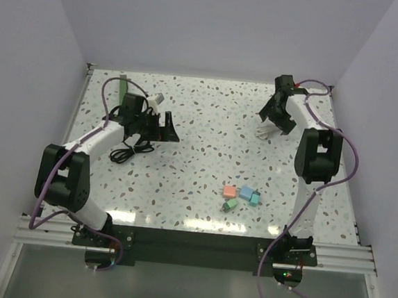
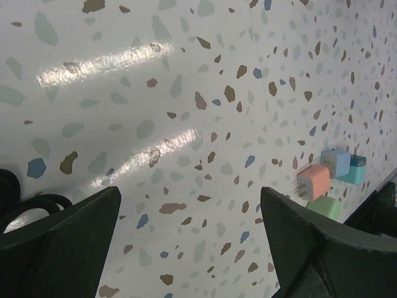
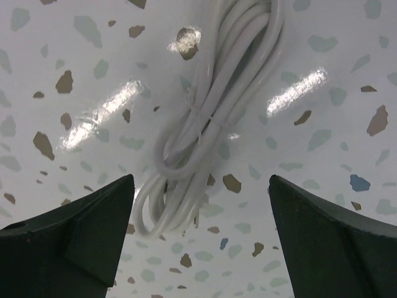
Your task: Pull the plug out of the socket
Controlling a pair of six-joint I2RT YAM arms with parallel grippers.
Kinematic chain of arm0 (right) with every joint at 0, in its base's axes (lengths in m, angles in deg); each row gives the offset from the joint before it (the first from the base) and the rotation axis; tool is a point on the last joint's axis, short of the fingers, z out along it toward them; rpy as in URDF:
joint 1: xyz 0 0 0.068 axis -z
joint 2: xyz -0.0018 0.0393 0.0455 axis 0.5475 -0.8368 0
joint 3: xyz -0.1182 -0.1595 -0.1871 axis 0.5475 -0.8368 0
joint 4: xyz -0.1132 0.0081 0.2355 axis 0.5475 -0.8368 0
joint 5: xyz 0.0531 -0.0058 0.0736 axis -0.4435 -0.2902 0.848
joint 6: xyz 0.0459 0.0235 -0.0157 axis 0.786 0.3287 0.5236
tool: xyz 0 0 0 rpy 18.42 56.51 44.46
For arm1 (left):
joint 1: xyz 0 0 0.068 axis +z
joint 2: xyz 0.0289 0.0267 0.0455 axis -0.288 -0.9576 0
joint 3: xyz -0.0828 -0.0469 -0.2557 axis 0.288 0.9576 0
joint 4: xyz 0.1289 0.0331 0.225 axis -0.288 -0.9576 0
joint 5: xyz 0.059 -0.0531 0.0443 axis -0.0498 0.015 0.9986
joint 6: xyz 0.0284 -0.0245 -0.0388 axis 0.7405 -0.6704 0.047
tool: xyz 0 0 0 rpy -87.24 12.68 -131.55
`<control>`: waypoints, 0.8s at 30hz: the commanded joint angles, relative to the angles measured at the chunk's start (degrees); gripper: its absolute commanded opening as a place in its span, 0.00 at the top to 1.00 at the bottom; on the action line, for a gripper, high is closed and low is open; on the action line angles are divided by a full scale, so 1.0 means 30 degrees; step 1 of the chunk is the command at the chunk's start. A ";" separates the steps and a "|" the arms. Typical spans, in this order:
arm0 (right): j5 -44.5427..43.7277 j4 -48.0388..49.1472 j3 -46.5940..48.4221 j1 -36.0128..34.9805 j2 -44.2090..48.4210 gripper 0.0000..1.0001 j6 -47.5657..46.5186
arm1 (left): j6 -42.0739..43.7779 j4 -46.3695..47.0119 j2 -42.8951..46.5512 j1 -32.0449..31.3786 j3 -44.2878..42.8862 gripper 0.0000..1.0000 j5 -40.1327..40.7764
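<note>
Dark-green and narrow, the socket (image 1: 123, 86) sits at the far-left corner of the speckled counter (image 1: 208, 122), just behind the left arm, which hides its near end. A pale grey piece (image 1: 157, 99) shows just right of it beside the arm's wrist. It may be the plug, but the overhead view is too small to be sure. A thin black cord (image 1: 125, 153) lies in a loose coil on the counter nearer the arm bases, and its loops also edge into the left wrist view (image 2: 25, 205).

The left end effector (image 1: 169, 127) is low over the counter to the right of the socket, with its fingers spread wide and nothing between them (image 2: 190, 205). Its wrist camera looks across bare counter towards four small blocks: an orange block (image 2: 313, 180), a blue block (image 2: 335, 162), a teal block (image 2: 353, 171) and a green block (image 2: 325, 206). From above, these sit clustered near the centre-front of the counter (image 1: 229, 191).

The right end effector (image 1: 272, 120) is at the far right, well apart from the socket. Its fingers are also wide apart and hold nothing (image 3: 201, 186). A bundled white cable (image 3: 198, 124) lies on the counter directly beneath the gap, untouched.
</note>
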 commanded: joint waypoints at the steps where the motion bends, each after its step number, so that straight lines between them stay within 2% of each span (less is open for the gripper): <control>1: 0.0579 0.0152 0.1494 0.0233 -0.1284 0.08 0.0511 | -0.0367 0.0968 0.1133 -0.0208 0.0608 0.00 -0.0457; 4: 0.1545 0.0561 0.1790 0.0263 -0.2136 0.32 -0.0104 | -0.0484 0.0998 0.1484 -0.0237 0.1048 0.00 -0.0340; 6: 0.2075 0.1261 0.1150 0.0292 -0.1992 0.61 -0.0455 | -0.0484 0.0910 0.1690 -0.0208 0.1166 0.00 -0.0165; 8: 0.3185 0.1791 0.0474 0.0263 -0.1409 0.83 -0.0691 | -0.0484 0.0910 0.1925 -0.0208 0.1283 0.00 -0.0047; 9: 0.3656 0.2141 -0.0283 0.0205 -0.1114 1.00 -0.0924 | -0.0484 0.0910 0.2099 -0.0208 0.1312 0.00 0.0069; 14: 0.6731 0.3959 -0.3976 -0.1197 0.1608 1.00 -0.1921 | -0.0601 0.1027 0.2568 -0.0208 0.1575 0.00 0.0480; 17: 0.7994 0.4574 -0.6057 -0.3568 0.2987 1.00 -0.2362 | -0.0719 0.1203 0.2745 -0.0208 0.1839 0.00 0.0948; 24: 0.8789 0.7212 -1.1709 -0.8926 0.5975 1.00 0.0621 | -0.0894 0.1027 0.3563 -0.0208 0.2659 0.00 0.1944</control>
